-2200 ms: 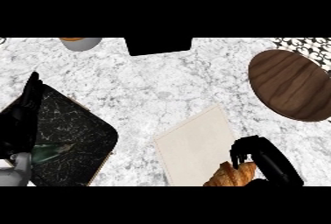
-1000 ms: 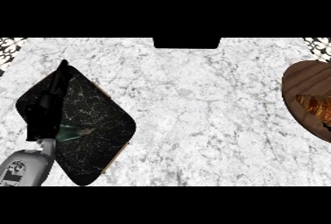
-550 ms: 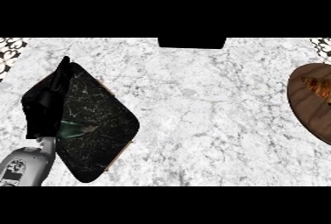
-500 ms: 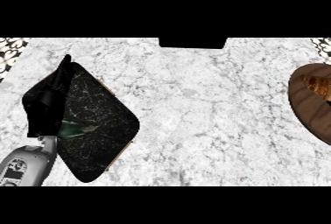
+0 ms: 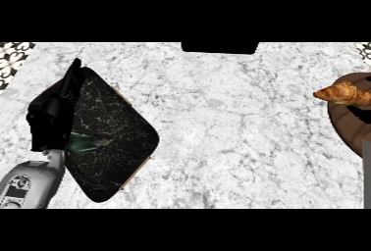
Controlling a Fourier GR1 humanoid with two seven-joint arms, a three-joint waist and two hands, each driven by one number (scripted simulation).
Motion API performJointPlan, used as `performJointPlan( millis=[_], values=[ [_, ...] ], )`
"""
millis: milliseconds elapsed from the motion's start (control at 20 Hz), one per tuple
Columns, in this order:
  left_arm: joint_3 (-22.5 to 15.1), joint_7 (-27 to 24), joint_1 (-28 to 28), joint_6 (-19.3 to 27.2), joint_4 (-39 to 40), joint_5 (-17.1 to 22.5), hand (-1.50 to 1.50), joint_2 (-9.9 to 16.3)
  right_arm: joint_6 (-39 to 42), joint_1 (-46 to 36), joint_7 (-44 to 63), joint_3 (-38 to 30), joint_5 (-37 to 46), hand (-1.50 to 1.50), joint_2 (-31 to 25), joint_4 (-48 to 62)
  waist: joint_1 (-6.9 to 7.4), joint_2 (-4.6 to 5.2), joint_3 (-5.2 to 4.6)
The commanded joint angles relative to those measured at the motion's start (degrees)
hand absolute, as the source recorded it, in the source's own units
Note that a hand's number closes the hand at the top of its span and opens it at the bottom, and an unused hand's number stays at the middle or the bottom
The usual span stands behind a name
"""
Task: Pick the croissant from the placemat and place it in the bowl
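A golden croissant (image 5: 340,92) hangs at the far right edge, over the left rim of the brown wooden bowl (image 5: 346,125). Only dark fingers (image 5: 360,113) of my right hand show there, curled above and below the croissant, with a strip of grey forearm (image 5: 366,171) beneath. Most of that hand is cut off by the view's edge. My left hand (image 5: 51,117) rests open at the left, fingers pointing up, over the edge of a dark marble board (image 5: 112,142). The placemat is out of view.
The dark marble board lies at the left on the white marble counter (image 5: 232,127). A black object (image 5: 220,47) sits at the far edge, top centre. Patterned tiles (image 5: 14,51) show in the top left corner.
The croissant has left the placemat with my right hand. Over the last second it has come further into view over the bowl's left rim. The left hand stays where it was.
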Motion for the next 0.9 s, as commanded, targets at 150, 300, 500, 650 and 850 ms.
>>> performJointPlan(
  millis=[150, 300, 500, 650, 850],
  values=[
    [0.19, -1.93, -0.05, -0.32, 2.28, -0.53, 0.00, -0.75, 10.56, -4.73, -9.84, -4.13, -4.05, -1.50, -1.20, 9.48, -0.08, 0.37, 0.09],
    [0.89, 0.68, 0.23, -1.67, -0.76, -0.14, 0.00, 1.15, 11.62, -5.32, -13.32, -6.88, -6.16, -1.50, -1.52, 11.90, 0.00, 0.03, 0.09],
    [2.71, 1.09, -1.31, -1.69, 0.17, 0.46, 0.00, 1.03, 14.03, -5.47, -15.02, -9.07, -7.40, -1.50, -4.54, 15.20, -0.80, -0.07, 0.03],
    [1.59, -2.89, 2.12, -0.99, 1.47, -0.61, 0.00, -0.50, 21.62, -5.56, -14.38, -10.72, -9.13, -1.50, -8.77, 16.83, -0.68, 0.00, 0.02],
    [3.15, -1.14, -0.38, -1.16, 2.54, -0.04, 0.00, -0.18, 29.07, -0.58, -17.89, -12.82, -11.10, -1.50, -12.69, 18.85, -1.96, -0.07, 0.10]
  ],
)
